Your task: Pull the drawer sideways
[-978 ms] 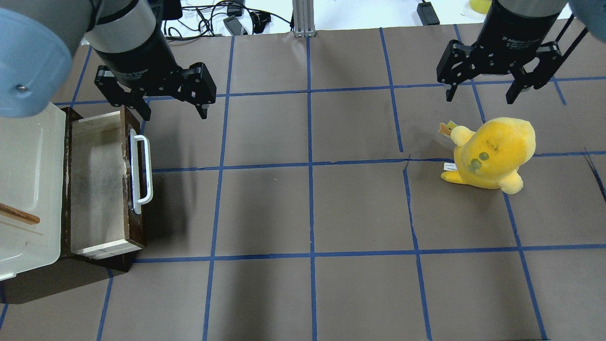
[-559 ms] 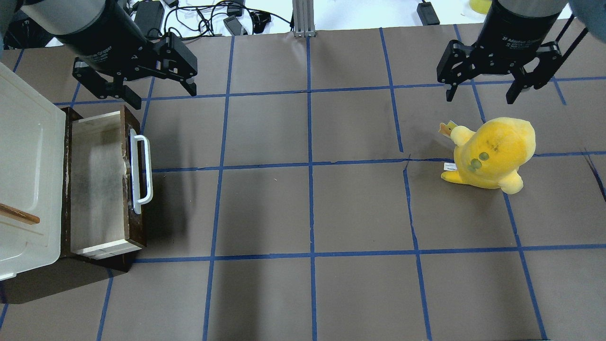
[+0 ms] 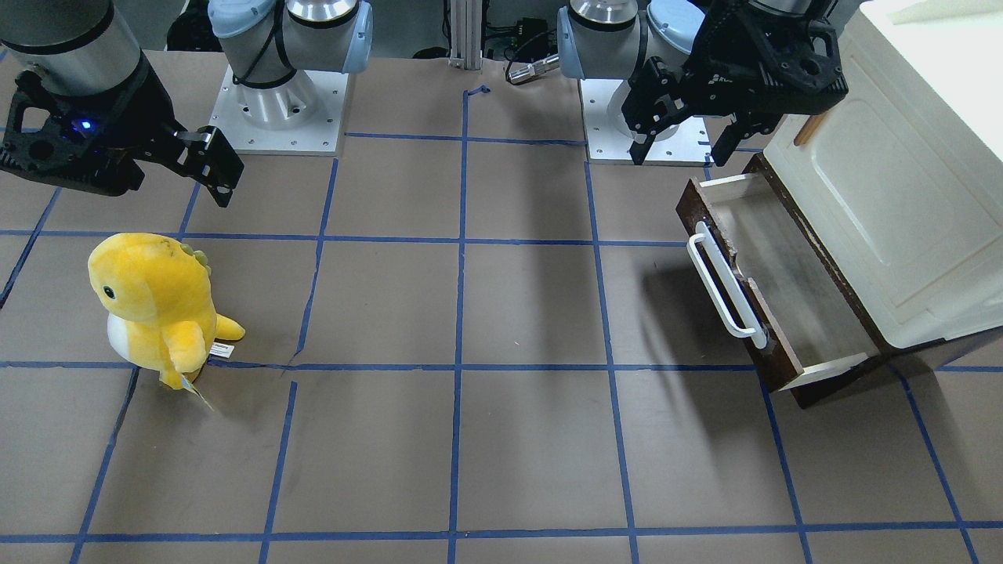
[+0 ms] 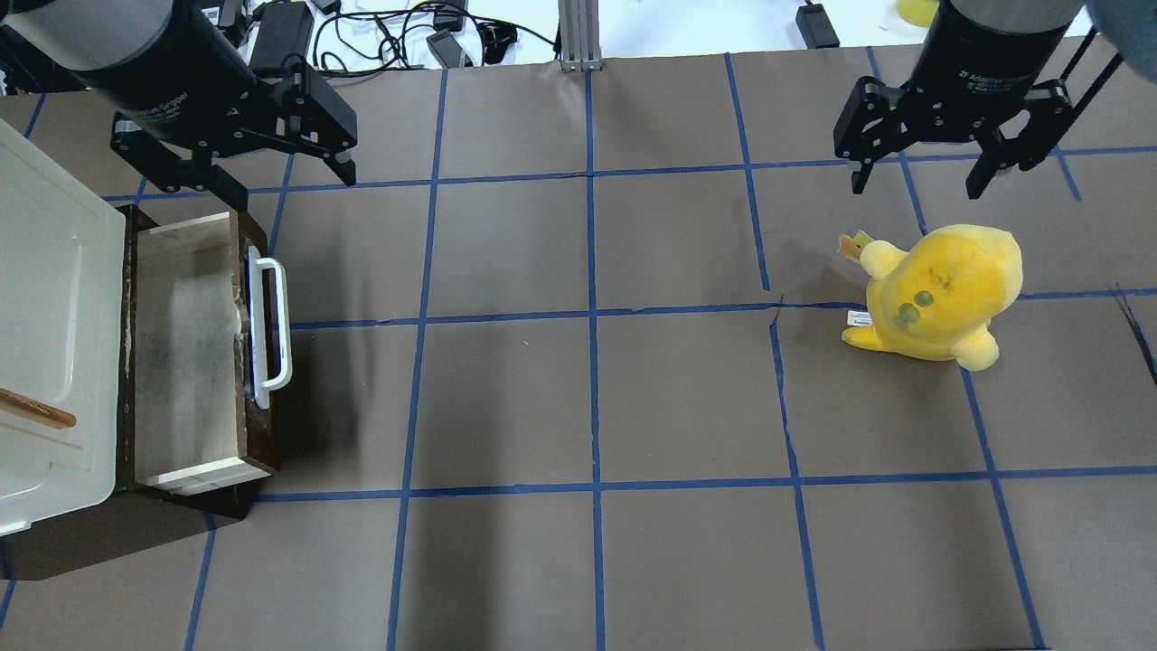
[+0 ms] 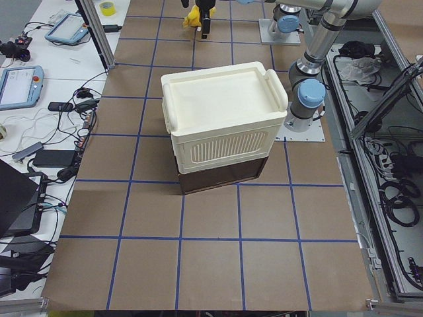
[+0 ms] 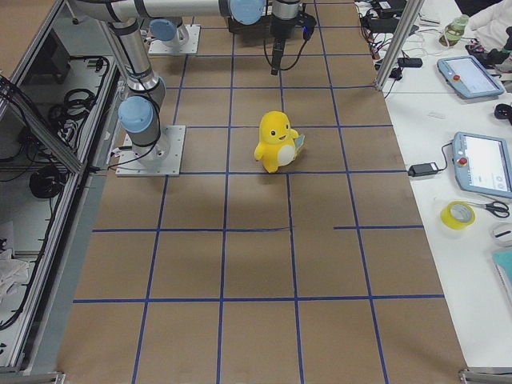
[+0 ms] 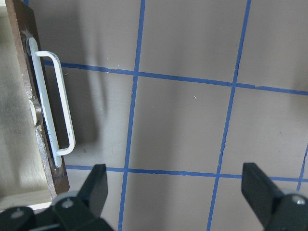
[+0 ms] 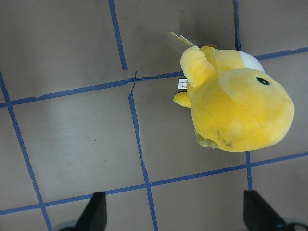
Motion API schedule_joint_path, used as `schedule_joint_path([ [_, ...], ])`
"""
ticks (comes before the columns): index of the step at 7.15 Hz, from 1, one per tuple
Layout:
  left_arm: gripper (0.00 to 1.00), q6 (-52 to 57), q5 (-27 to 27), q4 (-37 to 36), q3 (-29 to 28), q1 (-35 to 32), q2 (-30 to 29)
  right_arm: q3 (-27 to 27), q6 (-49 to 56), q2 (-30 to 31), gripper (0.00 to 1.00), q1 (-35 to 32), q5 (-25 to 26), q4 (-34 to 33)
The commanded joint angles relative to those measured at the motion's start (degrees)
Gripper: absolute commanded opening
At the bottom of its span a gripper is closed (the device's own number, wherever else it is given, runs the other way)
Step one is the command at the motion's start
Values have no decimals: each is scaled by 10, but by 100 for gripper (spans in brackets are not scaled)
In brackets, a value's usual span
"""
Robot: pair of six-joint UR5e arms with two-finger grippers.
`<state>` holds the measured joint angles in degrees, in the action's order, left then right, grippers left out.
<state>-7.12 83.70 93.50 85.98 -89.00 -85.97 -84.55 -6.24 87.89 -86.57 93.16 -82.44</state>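
Note:
The drawer (image 4: 190,348) stands pulled out of the cabinet at the table's left edge, with a dark-brown front, a long white bar handle (image 4: 271,330) and a pale empty interior. It also shows in the front-facing view (image 3: 783,290) and the left wrist view (image 7: 19,120). My left gripper (image 4: 282,185) is open and empty, raised above the table behind the drawer's far end, apart from the handle. My right gripper (image 4: 915,181) is open and empty at the far right.
A cream cabinet (image 4: 45,362) sits over the drawer, with a small tan wooden handle (image 4: 36,410). A yellow plush toy (image 4: 940,294) stands at the right under my right gripper. Cables and a metal post (image 4: 578,36) lie beyond the table's far edge.
My left gripper has moved back and to the left, away from the drawer handle, staying open. The drawer, the plush toy and my right arm have not moved.

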Motion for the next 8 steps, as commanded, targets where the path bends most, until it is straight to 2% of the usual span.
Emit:
schedule_joint_path([
  [1,100,3,-1,1,3,-2,-1,0,0,0,100,0,0,0],
  [8,100,3,24,7,22,-8,12,0,0,0,100,1,0,0],
])
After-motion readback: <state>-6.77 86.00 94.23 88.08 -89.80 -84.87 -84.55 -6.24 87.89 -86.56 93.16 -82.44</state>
